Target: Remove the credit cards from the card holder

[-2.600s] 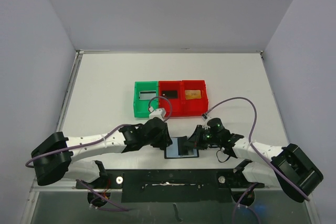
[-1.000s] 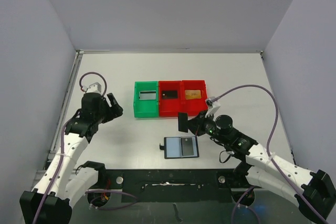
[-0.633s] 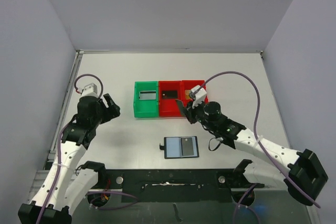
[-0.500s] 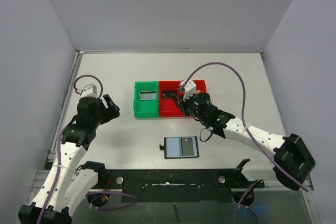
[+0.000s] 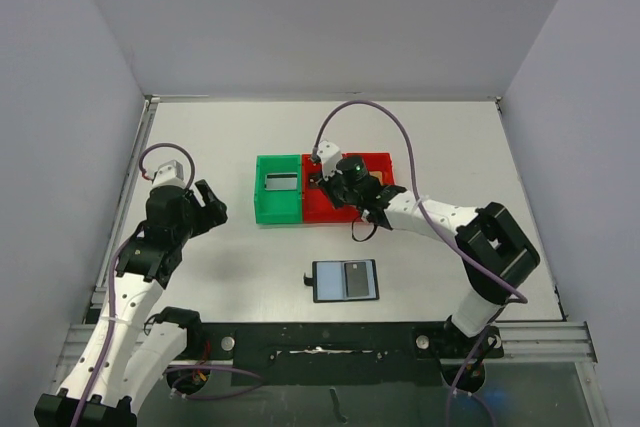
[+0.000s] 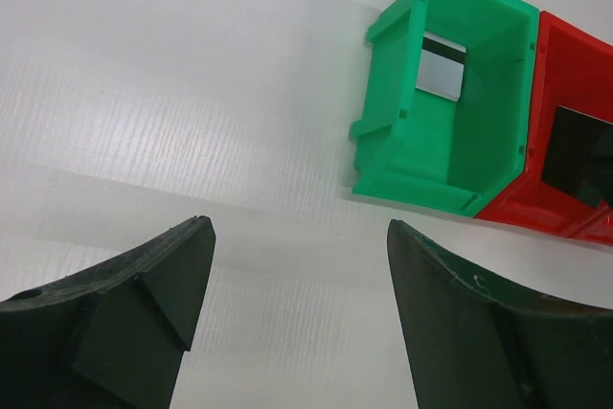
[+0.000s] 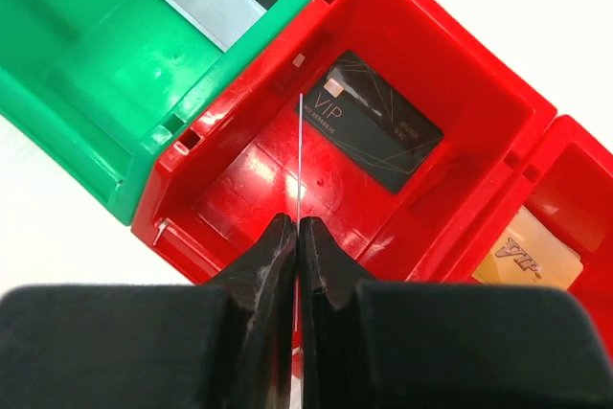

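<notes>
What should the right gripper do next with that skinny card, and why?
Probably open up and let go. The right gripper pinches a thin card edge-on, right above the middle red bin, where a black card lies flat. Released from there, the card should likely fall inside the bin.
</notes>
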`<state>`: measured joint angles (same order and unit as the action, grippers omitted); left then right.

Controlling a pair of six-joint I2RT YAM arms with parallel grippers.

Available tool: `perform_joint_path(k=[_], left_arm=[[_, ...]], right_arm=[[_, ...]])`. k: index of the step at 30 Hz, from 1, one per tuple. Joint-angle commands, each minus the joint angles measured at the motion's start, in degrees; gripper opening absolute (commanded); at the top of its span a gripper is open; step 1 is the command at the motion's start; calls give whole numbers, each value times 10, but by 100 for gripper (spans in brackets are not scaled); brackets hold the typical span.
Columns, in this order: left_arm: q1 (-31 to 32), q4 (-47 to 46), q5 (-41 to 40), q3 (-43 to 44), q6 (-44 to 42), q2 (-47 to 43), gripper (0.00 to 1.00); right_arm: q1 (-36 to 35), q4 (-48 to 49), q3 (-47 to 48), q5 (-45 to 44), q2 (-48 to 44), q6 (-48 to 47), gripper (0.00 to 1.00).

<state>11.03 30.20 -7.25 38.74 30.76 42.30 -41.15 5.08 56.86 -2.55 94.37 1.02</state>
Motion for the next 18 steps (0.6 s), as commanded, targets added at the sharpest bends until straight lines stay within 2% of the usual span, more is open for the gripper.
perform_joint_path(k=[1,10,18], left_arm=[[-4,-32,5,4,-13,-6,73],[-4,-32,4,2,-14,-6,73],[-4,-31,8,3,-16,1,73]], right_arm=[[11,-14,52,27,21,-42,0],[17,-74,63,87,42,-31,0],[15,-100,30,107,2,-14,0]])
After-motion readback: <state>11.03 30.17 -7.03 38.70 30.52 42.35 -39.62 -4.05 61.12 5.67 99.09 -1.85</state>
